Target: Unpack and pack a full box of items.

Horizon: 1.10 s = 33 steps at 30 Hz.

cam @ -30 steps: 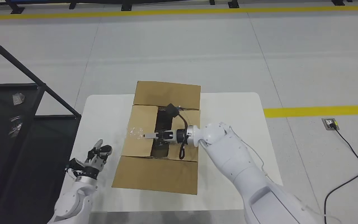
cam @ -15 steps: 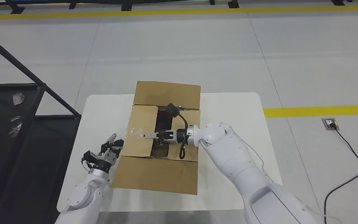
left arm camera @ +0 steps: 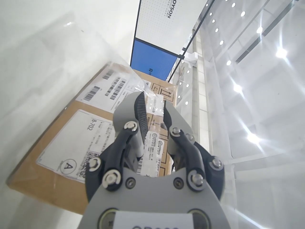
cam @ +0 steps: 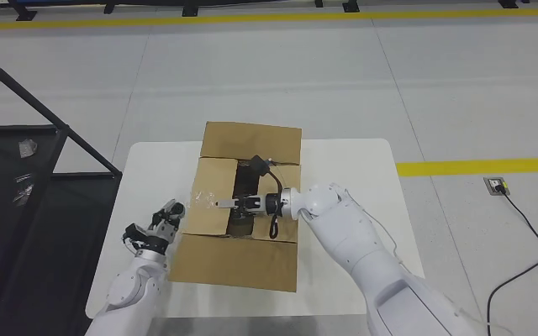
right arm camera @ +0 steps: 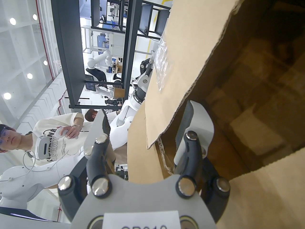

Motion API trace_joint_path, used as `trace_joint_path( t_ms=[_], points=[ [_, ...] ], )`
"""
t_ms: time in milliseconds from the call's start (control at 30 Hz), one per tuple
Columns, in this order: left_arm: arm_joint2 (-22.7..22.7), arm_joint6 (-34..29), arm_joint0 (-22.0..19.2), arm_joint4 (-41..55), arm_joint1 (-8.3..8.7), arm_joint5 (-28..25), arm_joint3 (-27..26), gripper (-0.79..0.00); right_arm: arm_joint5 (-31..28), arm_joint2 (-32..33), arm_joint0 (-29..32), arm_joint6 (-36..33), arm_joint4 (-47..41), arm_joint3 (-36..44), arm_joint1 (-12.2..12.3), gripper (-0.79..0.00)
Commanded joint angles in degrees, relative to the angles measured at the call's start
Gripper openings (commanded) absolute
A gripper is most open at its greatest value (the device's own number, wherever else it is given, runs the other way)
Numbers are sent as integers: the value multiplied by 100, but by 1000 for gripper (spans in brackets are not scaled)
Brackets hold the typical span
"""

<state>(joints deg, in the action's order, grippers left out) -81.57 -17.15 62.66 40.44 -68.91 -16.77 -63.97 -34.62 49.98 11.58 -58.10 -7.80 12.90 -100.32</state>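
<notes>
Centre of the top view: box (cam: pixel 250 139) on a table (cam: pixel 353 168), flaps open. Across its opening, right gripper (cam: pixel 222 204), fingers spread astride the left flap's edge, grasping nothing. At lower left, just beside the box wall, left gripper (cam: pixel 168 212), fingers parted, tips by clear film (cam: pixel 202 199) on that flap; contact hard to tell. Box interior dark, contents hard to make out.

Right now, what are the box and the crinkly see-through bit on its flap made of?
Box: brown corrugated cardboard with a matte finish. Its flap edge shows a wavy cut layer. Crinkly bit: probably thin clear plastic film or tape, glossy. It glints, and the cardboard shows through it.
</notes>
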Motion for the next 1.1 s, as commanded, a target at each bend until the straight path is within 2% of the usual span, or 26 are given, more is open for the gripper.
trace_joint_path(
  t_ms=[0,233,600,833,1067],
  points=[
    [-23,49,24,-39,-6,-60,-30,-693,11,7,-3,-6,6,-6,-3,-182],
    [-128,144,58,-57,-23,-109,-94,-785,14,29,-10,-17,36,-15,-11,-179],
    [-292,272,183,-154,-43,-252,-230,-785,31,63,-8,-11,77,-23,-21,-172],
    [-376,486,317,-170,-71,-376,-402,-785,137,45,-12,224,212,-41,-41,-175],
    [-438,688,472,-163,-107,-469,-612,-785,265,24,21,529,337,-28,-76,-117]
  ],
)
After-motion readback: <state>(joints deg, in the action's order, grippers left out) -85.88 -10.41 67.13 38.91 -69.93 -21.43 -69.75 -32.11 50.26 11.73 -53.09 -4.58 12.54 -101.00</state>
